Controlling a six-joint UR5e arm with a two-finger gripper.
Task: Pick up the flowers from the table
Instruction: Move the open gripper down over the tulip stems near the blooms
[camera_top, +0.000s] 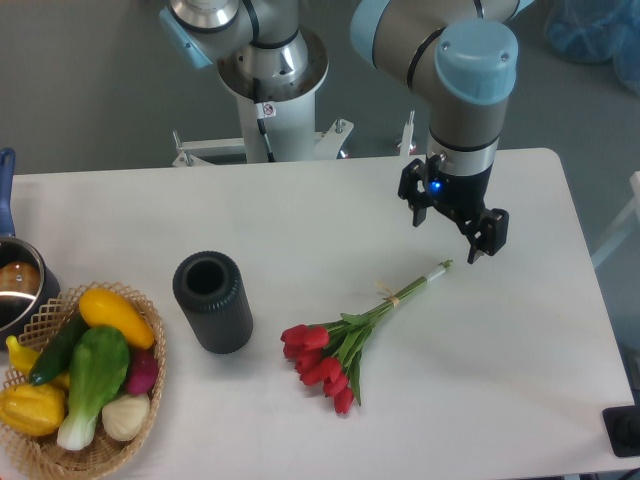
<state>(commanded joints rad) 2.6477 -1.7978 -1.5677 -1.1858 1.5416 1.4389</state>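
The arm (440, 45) is built of rounded silver-grey tube segments joined by thick cylindrical joints, each capped with a pale blue plastic cover. Its base (272, 75) is a white column carrying a small red-and-white sticker, with a thin black cable running down its front. The column stands on a pale metal bracket with visible bolts. The wrist section is a grey cylinder topped by a blue cap and ringed by a dark band. Below it sits the black gripper (447, 238), blocky and angular, with two short black fingers and a small blue light glowing on its body
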